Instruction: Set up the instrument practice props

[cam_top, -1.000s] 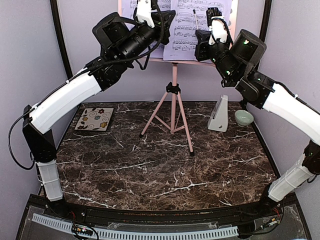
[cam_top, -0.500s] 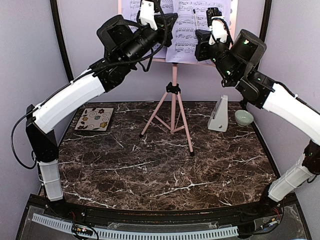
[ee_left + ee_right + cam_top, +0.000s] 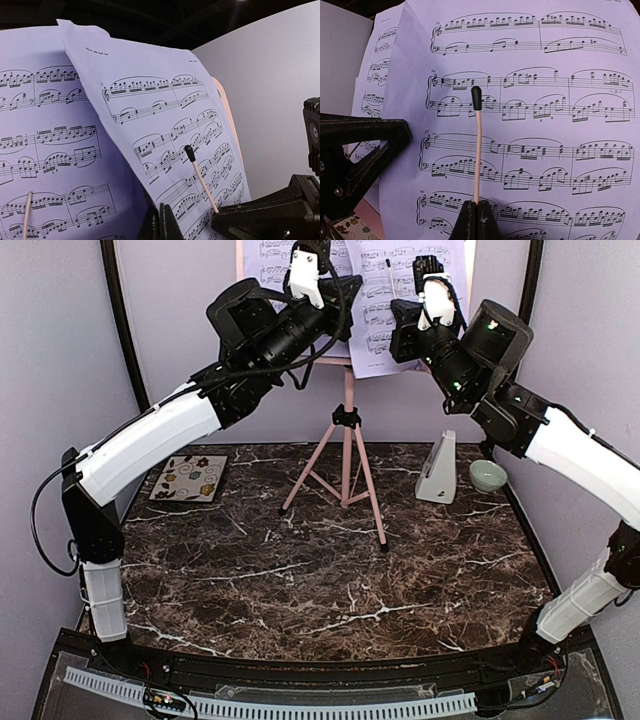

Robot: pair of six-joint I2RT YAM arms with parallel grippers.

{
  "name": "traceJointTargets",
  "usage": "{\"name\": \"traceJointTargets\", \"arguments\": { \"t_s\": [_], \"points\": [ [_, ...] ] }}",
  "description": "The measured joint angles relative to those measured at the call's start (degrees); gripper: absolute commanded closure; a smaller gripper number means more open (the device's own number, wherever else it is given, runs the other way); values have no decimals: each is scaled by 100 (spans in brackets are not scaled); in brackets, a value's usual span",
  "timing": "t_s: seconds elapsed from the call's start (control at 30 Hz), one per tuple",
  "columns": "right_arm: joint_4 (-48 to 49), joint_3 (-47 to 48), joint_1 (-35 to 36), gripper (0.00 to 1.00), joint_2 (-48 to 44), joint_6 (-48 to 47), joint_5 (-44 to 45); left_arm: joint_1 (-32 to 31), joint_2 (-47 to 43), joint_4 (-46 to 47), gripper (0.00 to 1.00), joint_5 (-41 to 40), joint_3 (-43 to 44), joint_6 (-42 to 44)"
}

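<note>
The pink music stand [image 3: 347, 455] stands on its tripod at the back centre. Two lavender sheet-music pages rest on its desk: the left page [image 3: 262, 254] and the right page [image 3: 378, 345]. My left gripper [image 3: 345, 285] is shut on the right page's lower left edge [image 3: 160, 110], and the page hangs tilted over the left page [image 3: 50, 125]. My right gripper [image 3: 476, 207] is shut on the stand's pink page-holder wire [image 3: 477, 150], whose black tip lies on the right page [image 3: 545, 125]. The white pyramid metronome [image 3: 437, 468] stands on the table to the right of the stand.
A floral square tile [image 3: 188, 478] lies at the back left. A small pale green bowl [image 3: 487, 475] sits right of the metronome. The dark marble table [image 3: 320, 570] has black frame posts at its back corners. Both grippers are close together at the stand's desk.
My left arm has moved right and slightly down, and the right page has shifted right with it. The right arm has held still on the wire.
</note>
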Motion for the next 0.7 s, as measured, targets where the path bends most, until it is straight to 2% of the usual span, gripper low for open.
{"name": "traceJointTargets", "arguments": {
  "t_s": [0.23,0.7],
  "points": [
    [138,-129,0,100,-70,-4,-28,2,13,223,100,-251,-9,13],
    [240,-186,-13,100,-70,-7,-131,52,310,334,100,-59,557,328]
  ]
}}
